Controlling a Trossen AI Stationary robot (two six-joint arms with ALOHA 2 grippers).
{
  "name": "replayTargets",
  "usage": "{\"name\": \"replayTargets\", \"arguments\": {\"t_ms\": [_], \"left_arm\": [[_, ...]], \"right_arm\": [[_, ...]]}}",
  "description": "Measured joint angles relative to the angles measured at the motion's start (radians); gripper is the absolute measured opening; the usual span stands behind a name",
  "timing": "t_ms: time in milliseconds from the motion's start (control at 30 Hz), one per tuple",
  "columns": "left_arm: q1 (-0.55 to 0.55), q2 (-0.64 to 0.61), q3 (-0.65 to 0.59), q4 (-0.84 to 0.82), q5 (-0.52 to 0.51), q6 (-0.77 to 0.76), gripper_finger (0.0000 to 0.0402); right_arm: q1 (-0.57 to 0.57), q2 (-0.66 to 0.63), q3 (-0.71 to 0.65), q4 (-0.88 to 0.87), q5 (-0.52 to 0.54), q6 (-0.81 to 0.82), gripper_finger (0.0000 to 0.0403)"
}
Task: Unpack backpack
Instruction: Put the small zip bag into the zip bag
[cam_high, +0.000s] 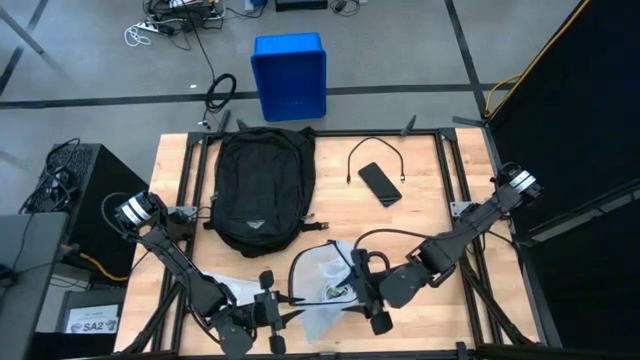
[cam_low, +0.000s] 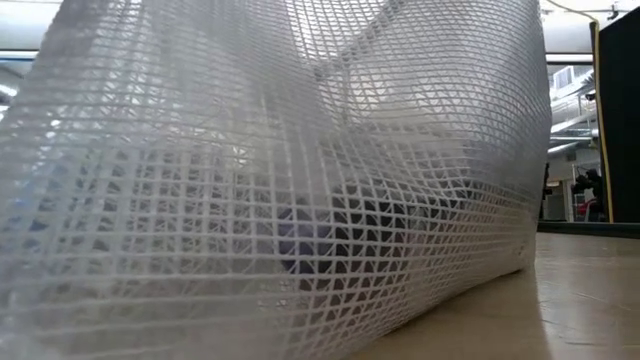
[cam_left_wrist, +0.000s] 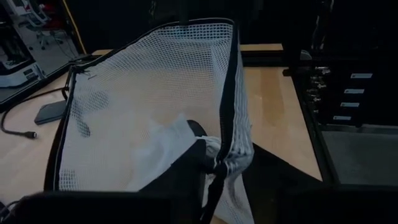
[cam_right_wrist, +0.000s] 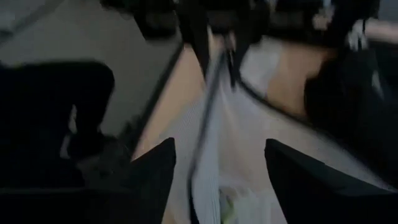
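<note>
The black backpack (cam_high: 258, 190) lies flat on the table's far left part, and no gripper touches it. Near the front edge a white mesh pouch (cam_high: 322, 275) with black trim stands up between both grippers and fills the low view (cam_low: 280, 180). My left gripper (cam_high: 268, 300) is opening at the pouch's edge (cam_left_wrist: 227, 165). My right gripper (cam_high: 352, 285) is open. Its fingers stand on either side of the pouch's trimmed edge (cam_right_wrist: 208, 143) without touching it. Something green shows dimly through the mesh (cam_right_wrist: 231, 205). My left gripper is letting go of the mesh pouch between its two fingers at the black-trimmed edge (cam_left_wrist: 219, 163), where the mesh is bunched into folds. The fingers come at it about level from the table's left. The pouch stands up beyond them, spread open, its lower part on the table.
A black phone (cam_high: 380, 183) and a thin black cable (cam_high: 375, 155) lie on the table's far right part. A blue bin (cam_high: 290, 75) stands on the floor beyond the far edge. A black metal frame (cam_high: 440, 135) borders the table.
</note>
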Motion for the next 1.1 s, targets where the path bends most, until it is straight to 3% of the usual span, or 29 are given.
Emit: {"name": "replayTargets", "arguments": {"t_ms": [167,267,367,600,733,867,1100], "left_arm": [[0.0,0.0,0.0,-0.004,0.0,0.007,0.0087],[0.0,0.0,0.0,-0.004,0.0,0.023,0.0095],[0.0,-0.005,0.006,-0.016,-0.016,0.116,0.0107],[-0.021,-0.066,0.149,-0.132,-0.05,0.295,0.0164],[-0.072,-0.071,0.289,-0.338,-0.086,0.345,0.02],[-0.133,-0.074,0.386,-0.596,-0.059,0.216,0.0229],[-0.216,-0.048,0.386,-0.938,0.188,-0.246,0.0256]], "right_arm": [[-0.002,0.002,-0.046,0.003,0.0,0.018,0.0242],[-0.001,0.002,-0.058,-0.007,0.0,0.004,0.0232],[-0.001,0.001,-0.058,-0.026,0.0,-0.013,0.019],[0.019,0.001,-0.058,-0.056,-0.022,-0.031,0.0017],[0.035,0.001,-0.058,-0.056,-0.014,-0.035,0.0013],[0.058,0.001,-0.058,-0.058,0.048,-0.032,0.0002],[0.072,0.001,-0.059,-0.052,0.086,-0.024,0.0001]]}}
